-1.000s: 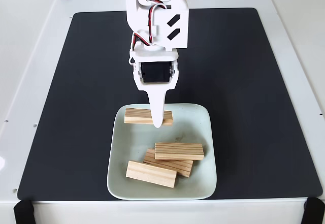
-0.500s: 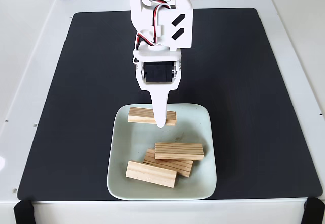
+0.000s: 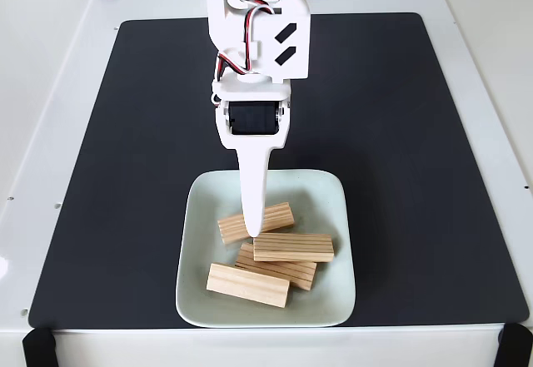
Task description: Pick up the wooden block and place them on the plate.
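Observation:
A pale mint-green plate (image 3: 192,217) lies at the near edge of the black mat. Several wooden blocks are on it. One block (image 3: 279,215) lies tilted at the plate's far side, with my white gripper (image 3: 252,232) reaching down across its left half and opening to let it go. Only one finger shows from above; the other is hidden under it. Just in front, a second block (image 3: 293,247) rests on top of a third (image 3: 283,271). Another block (image 3: 247,285) lies nearest the front rim.
The black mat (image 3: 141,134) covers most of the white table (image 3: 50,92). My arm (image 3: 258,34) comes down from the far edge over the mat's middle. Black clamps sit at the table's front corners (image 3: 37,346).
The gripper has opened to let the block go. The block has dropped from above the plate's far rim into the plate and turned, its right end now tilted away.

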Controlling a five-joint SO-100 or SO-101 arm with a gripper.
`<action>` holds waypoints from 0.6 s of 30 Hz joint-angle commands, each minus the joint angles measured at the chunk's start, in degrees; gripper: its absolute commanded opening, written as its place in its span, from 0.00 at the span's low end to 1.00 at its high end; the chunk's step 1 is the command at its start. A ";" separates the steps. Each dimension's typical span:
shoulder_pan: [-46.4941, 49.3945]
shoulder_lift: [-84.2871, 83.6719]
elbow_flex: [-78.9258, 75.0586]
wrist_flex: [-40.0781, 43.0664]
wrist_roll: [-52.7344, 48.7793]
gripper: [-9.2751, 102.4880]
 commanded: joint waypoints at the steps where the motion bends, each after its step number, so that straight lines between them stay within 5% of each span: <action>1: 0.09 1.85 0.53 0.09 -0.35 0.57; 7: 0.09 4.83 1.58 0.18 -0.18 0.53; 15: -1.14 18.37 15.38 -0.79 0.44 0.07; 18: -2.46 24.87 22.15 -2.81 0.53 0.10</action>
